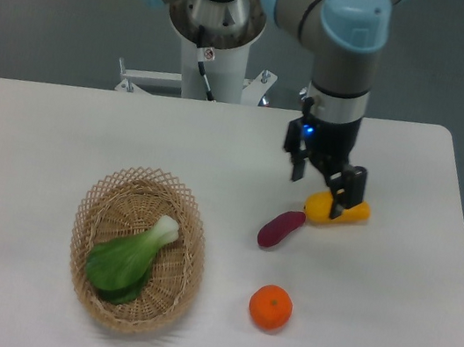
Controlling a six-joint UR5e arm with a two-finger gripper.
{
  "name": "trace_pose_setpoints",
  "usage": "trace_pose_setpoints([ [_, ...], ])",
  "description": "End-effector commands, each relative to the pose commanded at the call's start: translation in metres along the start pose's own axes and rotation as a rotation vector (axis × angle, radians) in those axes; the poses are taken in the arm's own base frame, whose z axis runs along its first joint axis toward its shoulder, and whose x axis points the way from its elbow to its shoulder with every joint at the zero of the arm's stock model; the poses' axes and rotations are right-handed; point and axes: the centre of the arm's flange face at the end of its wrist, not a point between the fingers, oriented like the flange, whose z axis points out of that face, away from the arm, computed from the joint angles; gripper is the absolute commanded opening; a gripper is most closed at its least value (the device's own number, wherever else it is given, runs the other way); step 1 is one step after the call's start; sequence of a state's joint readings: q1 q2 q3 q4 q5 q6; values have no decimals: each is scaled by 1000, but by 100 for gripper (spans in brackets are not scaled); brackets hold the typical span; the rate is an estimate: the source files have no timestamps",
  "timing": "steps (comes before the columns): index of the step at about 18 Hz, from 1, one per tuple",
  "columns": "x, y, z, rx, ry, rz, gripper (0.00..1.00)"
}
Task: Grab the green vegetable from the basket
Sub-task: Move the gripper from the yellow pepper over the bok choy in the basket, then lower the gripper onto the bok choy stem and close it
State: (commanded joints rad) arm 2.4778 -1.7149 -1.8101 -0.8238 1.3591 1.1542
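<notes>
The green vegetable (130, 259) lies in the basket (137, 249) at the lower left, leaves toward the front left and pale stem end pointing up right. My gripper (323, 190) hangs open over the table right of centre, well to the right of the basket, with nothing between its fingers. One finger (348, 198) stands in front of the yellow piece's middle.
A yellow vegetable piece (342, 210) lies just under the gripper. A purple eggplant-like piece (281, 229) touches its left end. An orange (270, 308) sits nearer the front. The arm's base column (209, 54) stands at the back.
</notes>
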Motion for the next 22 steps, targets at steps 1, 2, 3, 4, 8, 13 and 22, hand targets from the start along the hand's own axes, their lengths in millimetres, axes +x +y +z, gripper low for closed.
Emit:
trace_pose_setpoints([
  [1,14,-16,8,4,22,-24,100],
  [2,26,-28,18,5,45,-39,100],
  [3,32,-35,22,6,53,-38,100],
  [4,39,-42,25,6,64,-33,100],
  [8,81,-47,55,-26,141,-21,100],
  [13,125,-51,100,-129,197,26,100],
  [22,136,-56,135,-179,226,38,100],
])
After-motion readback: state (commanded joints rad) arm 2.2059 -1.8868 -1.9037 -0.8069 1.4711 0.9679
